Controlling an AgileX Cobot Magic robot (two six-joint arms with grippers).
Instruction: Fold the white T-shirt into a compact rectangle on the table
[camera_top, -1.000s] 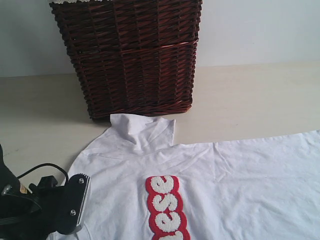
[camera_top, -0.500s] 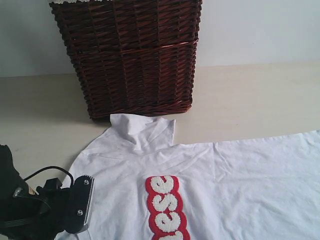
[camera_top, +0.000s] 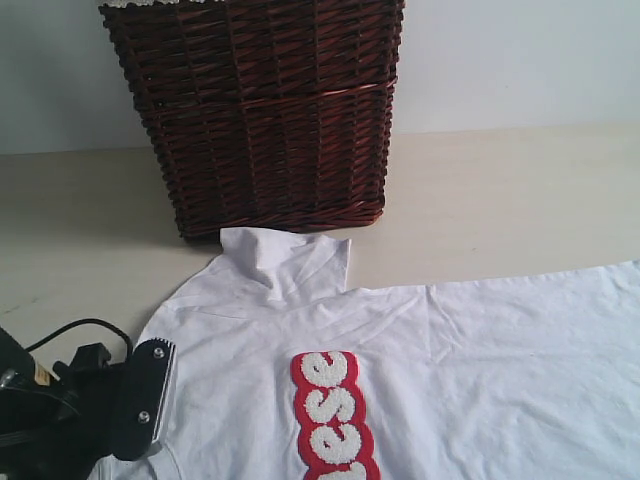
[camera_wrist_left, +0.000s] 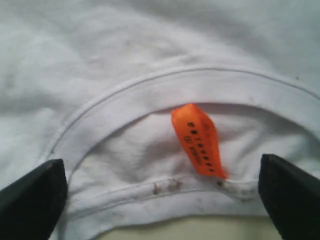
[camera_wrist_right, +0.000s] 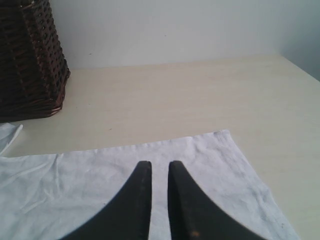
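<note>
Pale beige table (camera_top: 500, 190) has the white T-shirt (camera_top: 450, 380) spread flat, wicker basket (camera_top: 260, 110) behind it, seemingly touching.

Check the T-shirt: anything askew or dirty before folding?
The white T-shirt's sleeve is folded over itself beside the wicker basket, and small brownish marks dot the inner neckband near the orange tag.

Illumination is soft, diffuse and even in all three views; no glare is present. In the exterior view the wicker basket (camera_top: 262, 115) casts a faint shadow on the table (camera_top: 500, 200) at its left. The white T-shirt (camera_top: 450, 380) is bright, with creases still legible. The left wrist view is softly focused; the orange neck tag (camera_wrist_left: 198, 140) print is unreadable. The right wrist view is mildly soft throughout.
</note>
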